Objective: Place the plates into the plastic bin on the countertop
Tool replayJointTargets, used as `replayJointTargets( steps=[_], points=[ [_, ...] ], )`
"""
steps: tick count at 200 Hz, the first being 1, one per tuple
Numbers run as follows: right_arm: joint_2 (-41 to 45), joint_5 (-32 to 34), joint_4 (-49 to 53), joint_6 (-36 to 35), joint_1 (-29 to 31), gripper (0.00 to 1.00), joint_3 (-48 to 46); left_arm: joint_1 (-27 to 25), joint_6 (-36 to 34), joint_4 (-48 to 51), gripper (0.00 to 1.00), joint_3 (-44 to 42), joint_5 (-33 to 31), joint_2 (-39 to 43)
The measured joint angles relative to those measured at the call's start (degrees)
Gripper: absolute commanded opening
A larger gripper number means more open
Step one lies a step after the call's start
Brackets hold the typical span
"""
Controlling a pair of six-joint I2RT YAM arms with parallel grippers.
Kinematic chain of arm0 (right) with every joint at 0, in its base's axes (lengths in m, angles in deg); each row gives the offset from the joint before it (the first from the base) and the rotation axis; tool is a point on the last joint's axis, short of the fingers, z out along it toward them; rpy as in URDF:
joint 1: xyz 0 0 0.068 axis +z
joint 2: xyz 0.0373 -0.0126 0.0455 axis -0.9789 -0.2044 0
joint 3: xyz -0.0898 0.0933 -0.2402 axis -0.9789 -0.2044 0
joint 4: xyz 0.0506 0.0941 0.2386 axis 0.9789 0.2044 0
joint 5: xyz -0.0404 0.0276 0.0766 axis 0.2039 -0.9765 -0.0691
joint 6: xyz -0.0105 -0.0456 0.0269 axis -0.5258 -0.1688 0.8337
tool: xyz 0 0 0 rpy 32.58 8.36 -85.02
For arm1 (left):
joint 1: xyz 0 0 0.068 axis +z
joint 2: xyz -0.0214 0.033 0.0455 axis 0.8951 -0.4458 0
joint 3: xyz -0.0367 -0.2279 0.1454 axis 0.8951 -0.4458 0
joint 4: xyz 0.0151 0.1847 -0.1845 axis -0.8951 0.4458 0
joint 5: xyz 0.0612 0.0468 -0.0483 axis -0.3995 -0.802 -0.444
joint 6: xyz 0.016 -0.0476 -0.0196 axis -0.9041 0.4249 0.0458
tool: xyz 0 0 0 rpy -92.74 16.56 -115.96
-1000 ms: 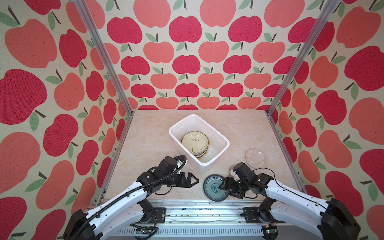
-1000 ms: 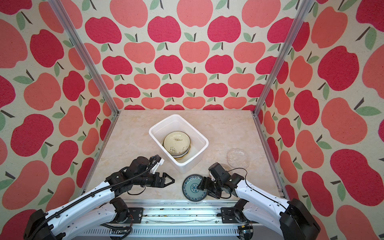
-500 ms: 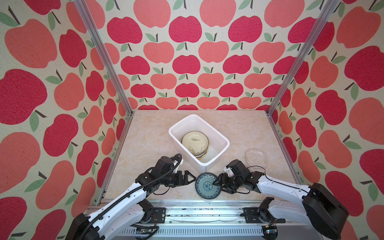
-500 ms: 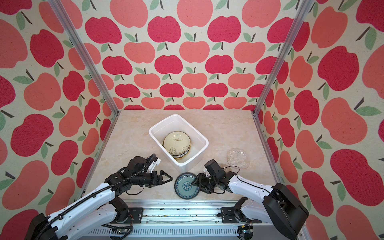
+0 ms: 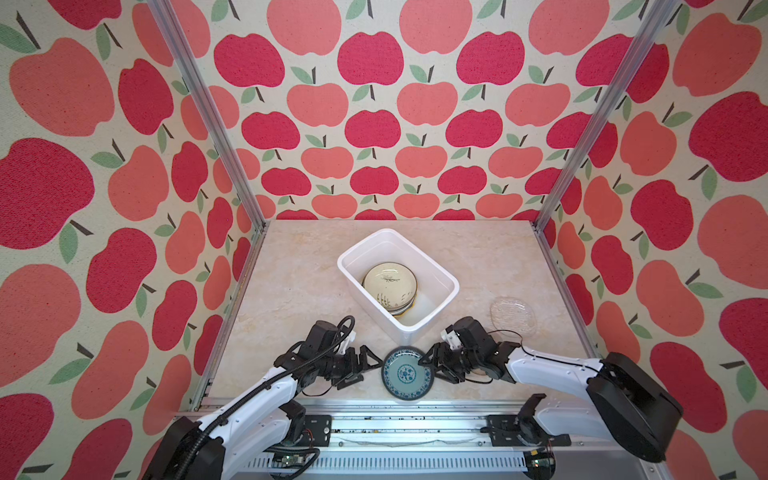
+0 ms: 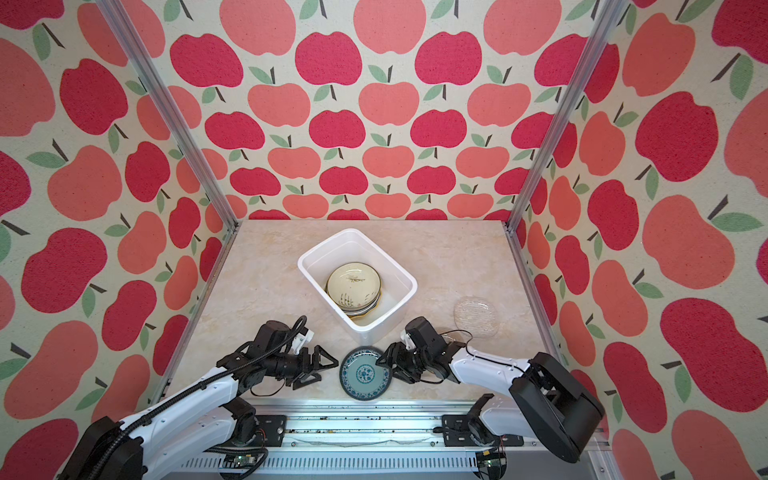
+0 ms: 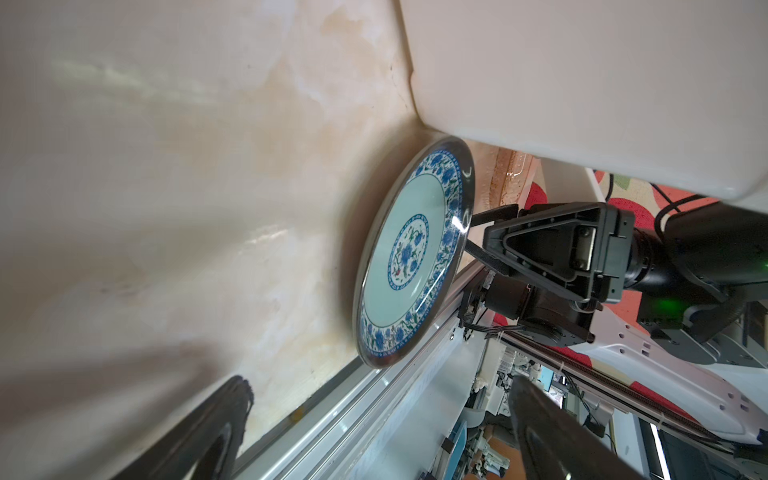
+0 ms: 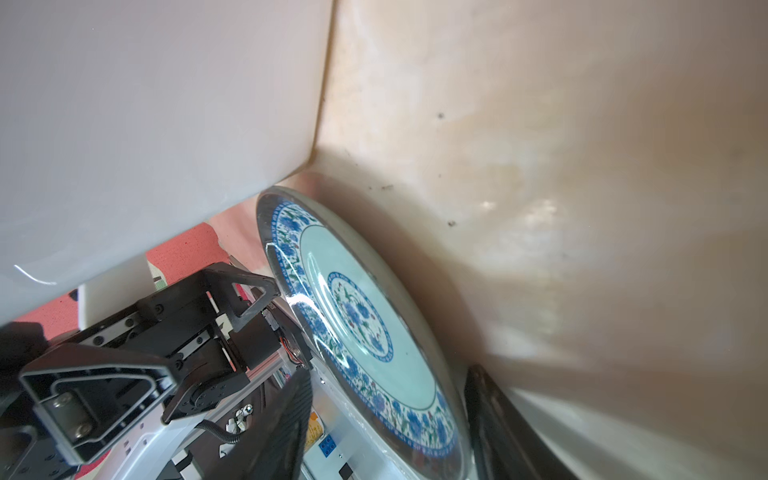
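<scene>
Blue-patterned round plate [image 5: 406, 374] is just above the beige marble counter's [image 5: 299, 291] 6 o'clock edge, just outside the white plastic bin [image 5: 409, 329]. Right end effector [image 5: 430, 368] straddles its 2 o'clock rim; grip unclear. Left end effector [image 5: 368, 372], spread wide, sits at its 9 o'clock.

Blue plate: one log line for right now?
blue plate just above counter | right claw astride its rim | left claw open, beside

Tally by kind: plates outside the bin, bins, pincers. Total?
Plates outside the plastic bin: 2 (blue-patterned plate, clear glass plate)
Plastic bin: 1, holding a stack of plates I cannot count
Pincers: 2 (left pincer, right pincer)
Total: 5
</scene>
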Motion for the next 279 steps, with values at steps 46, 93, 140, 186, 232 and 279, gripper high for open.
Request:
replayJointTargets(
  steps=[46,93,140,186,232,279],
  points=[
    [-2.75,-1.18,-3.78,0.92,0.92,0.59,0.42,-1.14,0.04,-11.80,1.00,0.00,4.74,-9.97],
    [-5.73,-2.14,-5.44,1.07,1.09,0.54,1.81,-1.51,0.07,-22.34,0.86,1.07,8.83,-19.65],
    [-9.60,-4.11,-9.66,1.07,1.40,0.46,2.86,-0.74,-0.28,-22.86,0.83,2.36,9.25,-22.23],
    [-10.14,-5.18,-12.94,1.31,1.86,0.35,2.91,0.26,-1.31,-21.42,0.82,2.38,9.01,-21.51],
    [-10.25,-5.51,-12.92,1.31,2.49,0.28,3.19,0.55,-1.57,-21.11,0.81,2.38,8.83,-21.31],
    [-13.03,-6.51,-12.63,1.73,3.74,0.11,4.20,1.31,-1.73,-21.11,0.80,2.38,8.90,-21.59]
  ],
)
